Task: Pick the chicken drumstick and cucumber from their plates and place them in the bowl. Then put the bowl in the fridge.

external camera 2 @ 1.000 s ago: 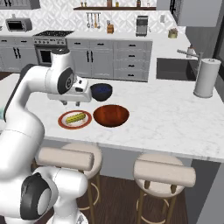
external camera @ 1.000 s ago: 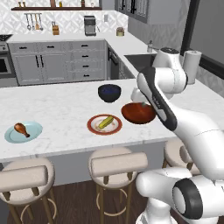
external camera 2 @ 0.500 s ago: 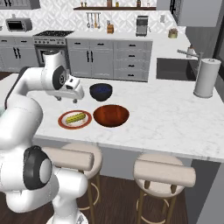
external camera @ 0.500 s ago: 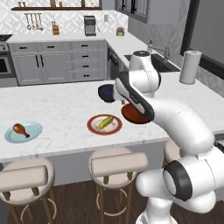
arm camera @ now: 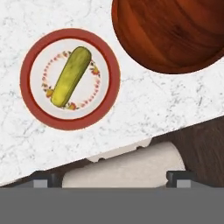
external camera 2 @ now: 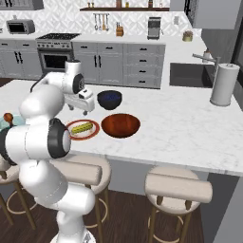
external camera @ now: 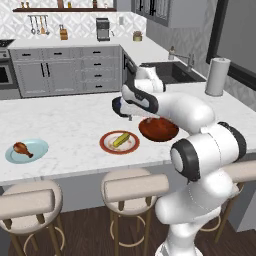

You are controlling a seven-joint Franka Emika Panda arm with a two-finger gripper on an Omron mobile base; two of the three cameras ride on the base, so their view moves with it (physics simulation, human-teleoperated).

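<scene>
cucumber (arm camera: 71, 76) on red-rimmed plate (arm camera: 30, 107), gripper (arm camera: 113, 178) spread wide — empty

Two base views looking forward and down over the bench (external camera: 75, 125) from behind the arm, left and right. Both sharing the red-rimmed plate (external camera: 106, 145) and reddish-brown bowl (external camera 2: 121, 125). Hand view close, straight down onto them.

cucumber (external camera 2: 82, 127) on red-rimmed plate (external camera 2: 93, 135) | reddish-brown bowl (external camera 2: 120, 125) just right | navy bowl (external camera 2: 109, 98) behind
</scene>
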